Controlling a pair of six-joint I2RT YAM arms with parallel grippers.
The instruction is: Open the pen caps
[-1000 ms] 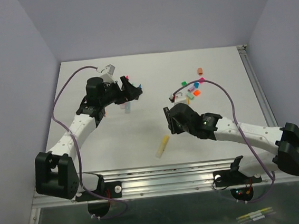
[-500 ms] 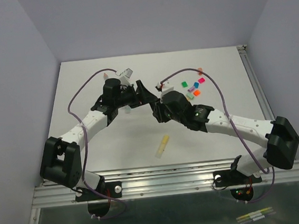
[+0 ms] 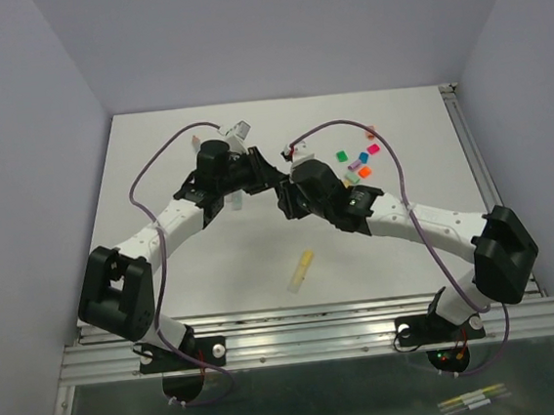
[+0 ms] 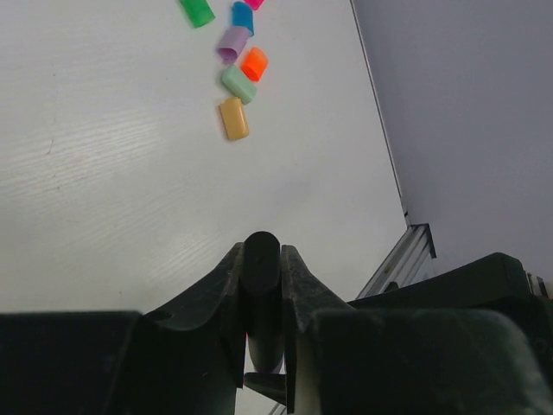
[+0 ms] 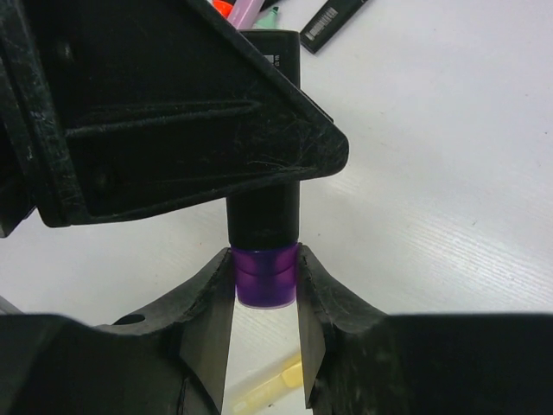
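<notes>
Both grips meet above the desk, left pincer clenched on the black highlighter barrel, right pincer clenched on its purple cap; pull straight apart along the barrel, no bending.

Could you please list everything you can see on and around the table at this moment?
Small loose plastic caps: at least seven; green, blue, pink, lilac, orange, mint, tan; clustered at the far right of the table.
Pale yellow highlighter: one; yellow; lying alone, near middle.
Black highlighter barrel: one; black; held between both grippers.
Purple plastic cap: one; purple; on that barrel's end.
Spare highlighters: at least three; black, pink, mint; lying beyond the grippers.
White table: one; white; under everything.
Left gripper: one; black; shut on the barrel.
Right gripper: one; black; shut on the purple cap.
</notes>
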